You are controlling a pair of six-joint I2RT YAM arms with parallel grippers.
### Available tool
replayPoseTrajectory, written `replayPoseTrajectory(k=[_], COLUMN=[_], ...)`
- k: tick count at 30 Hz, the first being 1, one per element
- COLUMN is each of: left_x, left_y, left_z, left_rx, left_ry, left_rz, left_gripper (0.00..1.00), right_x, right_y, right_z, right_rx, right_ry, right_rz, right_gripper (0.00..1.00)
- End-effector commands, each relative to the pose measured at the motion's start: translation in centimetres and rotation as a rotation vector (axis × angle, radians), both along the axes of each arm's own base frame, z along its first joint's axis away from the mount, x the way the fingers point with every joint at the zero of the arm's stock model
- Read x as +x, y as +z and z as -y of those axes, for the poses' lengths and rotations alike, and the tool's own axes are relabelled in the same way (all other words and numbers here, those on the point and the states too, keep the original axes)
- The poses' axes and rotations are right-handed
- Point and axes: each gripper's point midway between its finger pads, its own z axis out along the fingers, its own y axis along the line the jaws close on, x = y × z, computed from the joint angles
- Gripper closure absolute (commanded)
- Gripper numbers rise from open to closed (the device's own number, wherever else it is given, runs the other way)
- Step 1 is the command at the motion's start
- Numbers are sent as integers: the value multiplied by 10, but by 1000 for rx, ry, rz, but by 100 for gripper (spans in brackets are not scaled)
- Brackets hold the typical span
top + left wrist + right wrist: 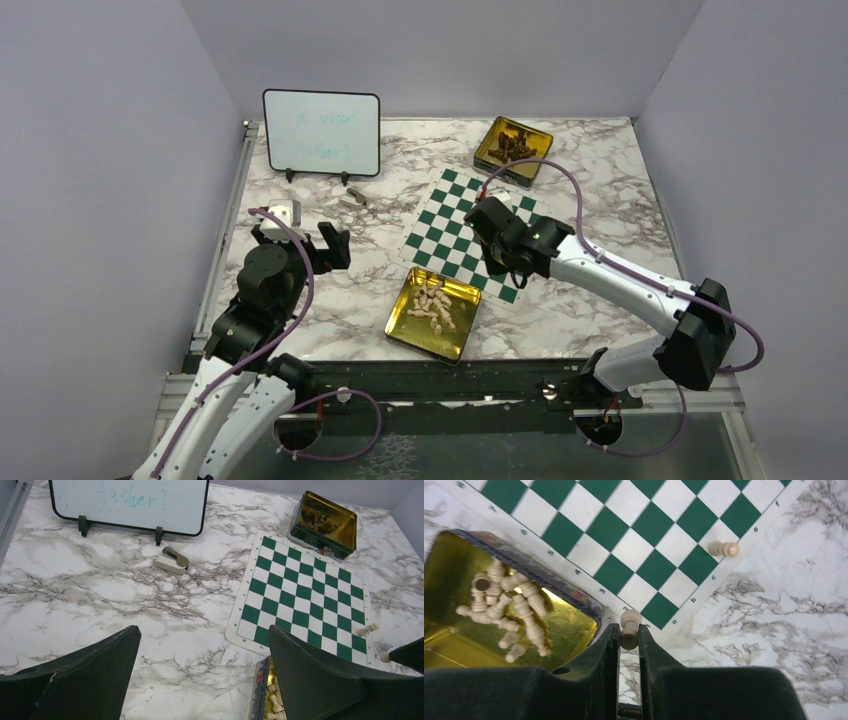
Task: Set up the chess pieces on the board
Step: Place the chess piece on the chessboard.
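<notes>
Two arms differ: right arm (610, 275) stretches left over the board (659, 535)'s near edge, right gripper (628, 629) pinching one cream chess piece (630, 617); left gripper (204, 630) hovers wide above marble table (100, 595).

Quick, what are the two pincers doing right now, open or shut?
Left pincer: open, holding nothing.
Right pincer: shut on a pale chess piece.

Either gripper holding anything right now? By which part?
Right gripper pinches one cream chess piece by one end; the other end pokes out past the jaws. Left gripper is open, holding nothing.
</notes>
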Motion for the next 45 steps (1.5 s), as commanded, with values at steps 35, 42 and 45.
replayPoseTrajectory(k=[35,42,45], left_x=[0,0,0], left_y=[4,4,3], left_z=[3,3,3], left_rx=[-4,-4,-4], left_ry=[-17,-18,-18], left_rz=[28,27,25], left_gripper=[1,1,1], right_x=[-10,-9,-8], right_y=[-107,-107,-105], right_z=[50,51,51], right_rx=[9,13,17], right_ry=[-157,-162,-167], right_rz=[-248,-239,-227], right_gripper=[80,80,80])
